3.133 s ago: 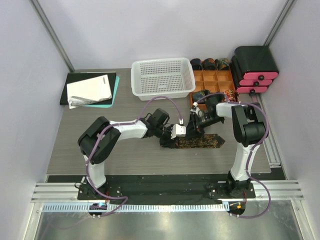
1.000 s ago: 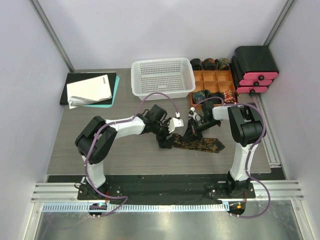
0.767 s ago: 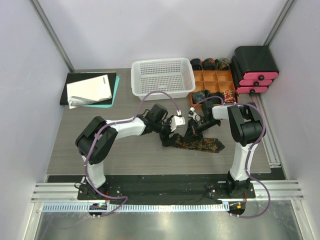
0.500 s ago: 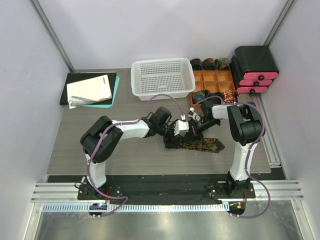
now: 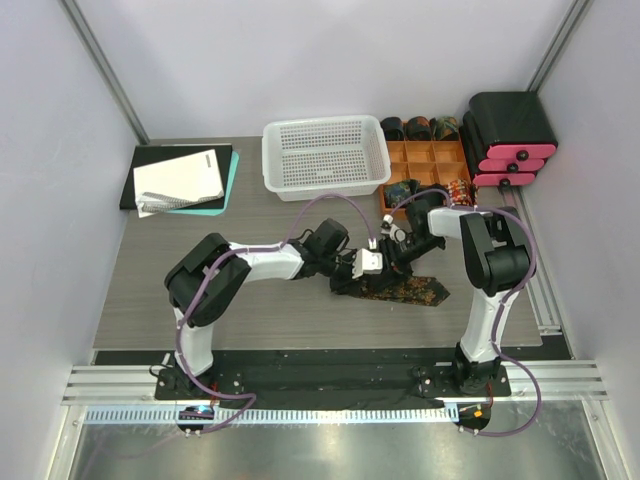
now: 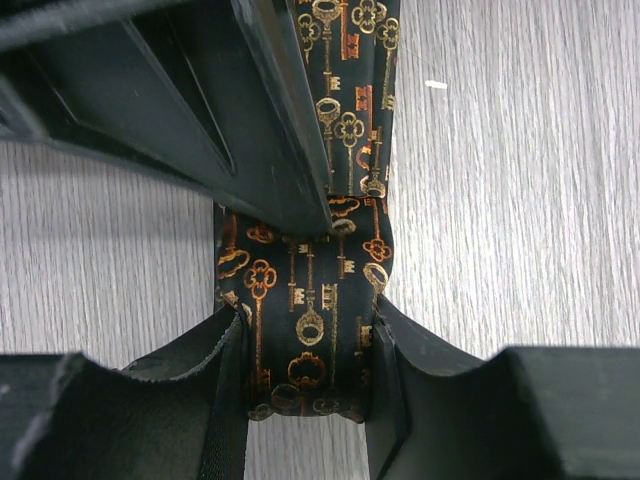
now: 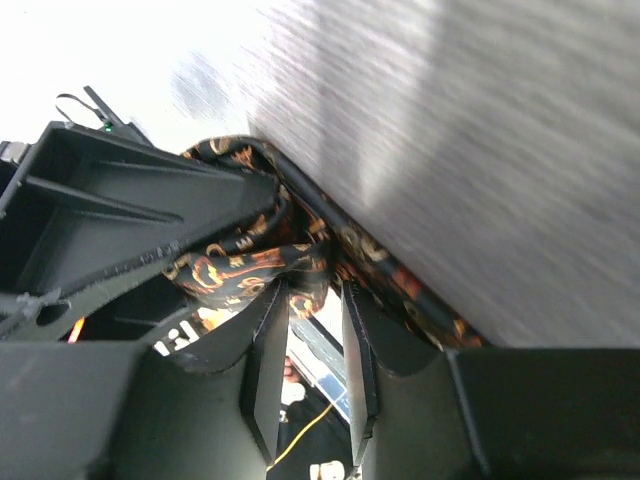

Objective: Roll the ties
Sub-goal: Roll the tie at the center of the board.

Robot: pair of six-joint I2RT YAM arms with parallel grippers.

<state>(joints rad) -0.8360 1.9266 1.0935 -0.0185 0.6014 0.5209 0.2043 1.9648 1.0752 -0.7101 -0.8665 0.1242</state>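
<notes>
The tie [image 5: 415, 291], black with a gold and orange key pattern, lies on the table with its pointed end to the right. My left gripper [image 5: 368, 263] and right gripper [image 5: 398, 250] meet over its left end. In the left wrist view the left gripper [image 6: 305, 345] holds the tie [image 6: 305, 300] across its width, both jaws against its edges. The right gripper's fingers [image 6: 270, 120] press on the tie just beyond. In the right wrist view the right gripper [image 7: 310, 300] is part open, with a bunched fold of the tie [image 7: 240, 265] just beyond its tips.
A white mesh basket [image 5: 325, 155] stands at the back. To its right is an orange compartment tray [image 5: 430, 165] holding rolled ties [image 5: 418, 127]. A black and pink box [image 5: 510, 135] is at the back right. A notebook [image 5: 180, 178] lies at the back left.
My left gripper has moved right onto the tie's left end, closing up against the right gripper. The tie's bunched left end has shifted slightly right.
</notes>
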